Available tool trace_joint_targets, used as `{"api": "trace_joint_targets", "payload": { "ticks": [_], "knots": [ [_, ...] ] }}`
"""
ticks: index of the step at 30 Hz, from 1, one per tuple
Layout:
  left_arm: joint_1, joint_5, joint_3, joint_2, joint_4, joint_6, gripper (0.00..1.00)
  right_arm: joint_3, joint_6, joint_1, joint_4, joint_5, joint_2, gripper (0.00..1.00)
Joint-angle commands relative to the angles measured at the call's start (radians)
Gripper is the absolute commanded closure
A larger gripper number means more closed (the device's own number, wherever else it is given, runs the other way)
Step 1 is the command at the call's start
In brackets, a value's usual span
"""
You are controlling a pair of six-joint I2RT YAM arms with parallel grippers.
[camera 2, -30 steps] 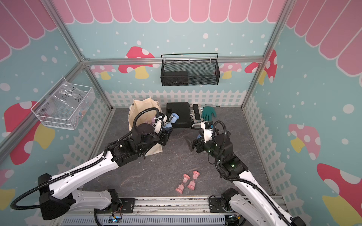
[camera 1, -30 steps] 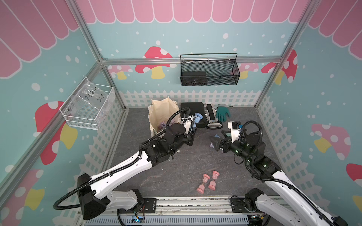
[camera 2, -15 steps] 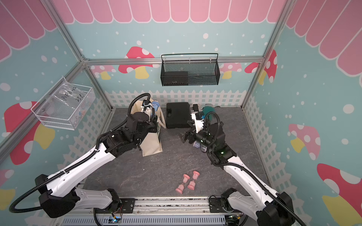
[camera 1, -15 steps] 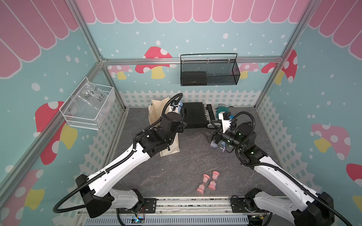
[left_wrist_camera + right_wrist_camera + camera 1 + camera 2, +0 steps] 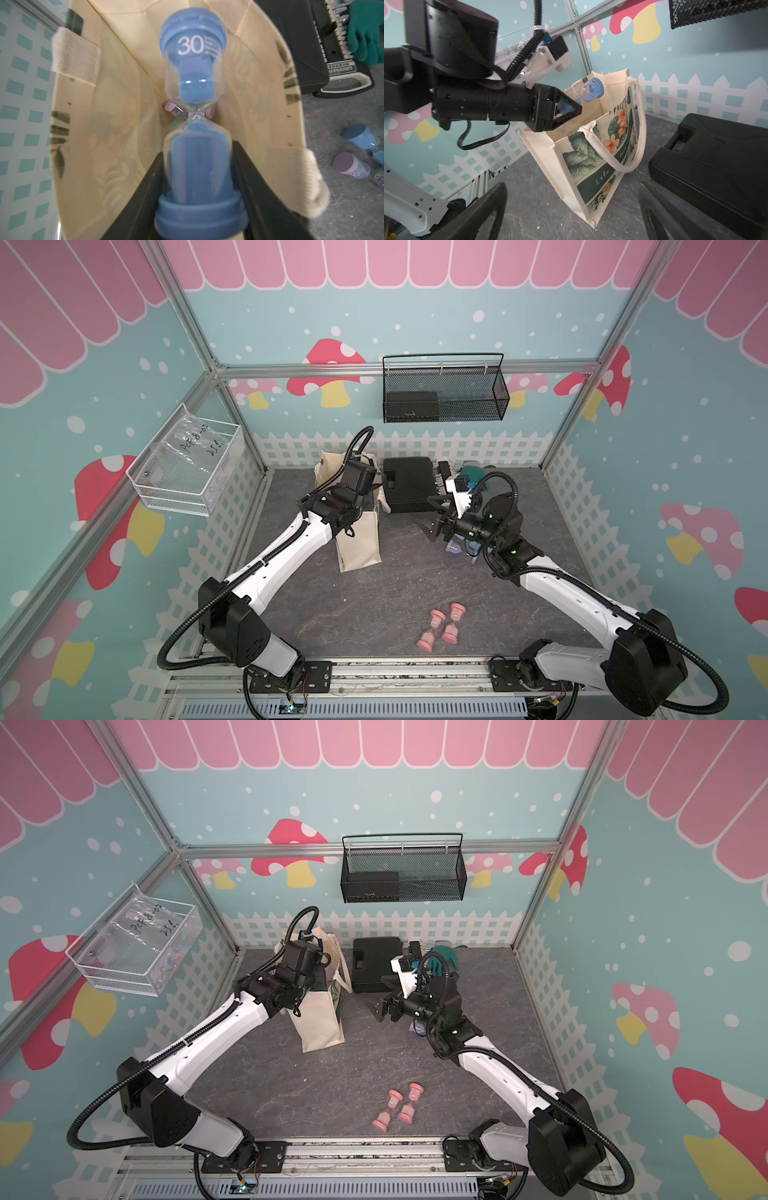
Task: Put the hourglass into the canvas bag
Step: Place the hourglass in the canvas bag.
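Note:
A blue hourglass (image 5: 197, 158) marked 30 is clamped at its lower bulb in my left gripper (image 5: 197, 149), which is shut on it. It hangs over the open mouth of the cream canvas bag (image 5: 116, 124). In the right wrist view the left gripper (image 5: 571, 108) holds the hourglass (image 5: 592, 89) at rim height above the bag (image 5: 593, 158). A purple hourglass (image 5: 176, 110) lies at the bag's bottom. The bag (image 5: 359, 539) stands upright at back left. My right gripper (image 5: 432, 516) is open and empty to the bag's right.
Blue (image 5: 359, 137) and purple (image 5: 349, 166) hourglasses lie under the right arm. Two pink hourglasses (image 5: 432, 630) (image 5: 453, 622) lie near the front edge. A black hard case (image 5: 409, 485) and a green glove (image 5: 478, 472) sit at the back. A wire basket (image 5: 442, 393) hangs on the back wall.
My left arm carried the blue hourglass leftward from above the black case to over the bag's mouth. My right arm swung left and back, jaws staying open.

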Motion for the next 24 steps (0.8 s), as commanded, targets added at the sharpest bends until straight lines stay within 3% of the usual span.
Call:
{"api": "trace_joint_targets", "payload": {
  "ticks": [1,13,24],
  "knots": [
    [0.039,0.077,0.025,0.037,-0.006,-0.041,0.84,0.034,0.019,-0.004,0.083,-0.07,0.028,0.0],
    [0.102,0.136,0.003,0.188,-0.021,-0.11,0.82,0.049,0.004,-0.005,0.074,-0.061,0.091,0.01],
    [0.102,0.159,-0.038,0.194,-0.021,-0.134,0.66,0.047,-0.005,-0.005,0.06,-0.037,0.084,0.0]
  ]
}}
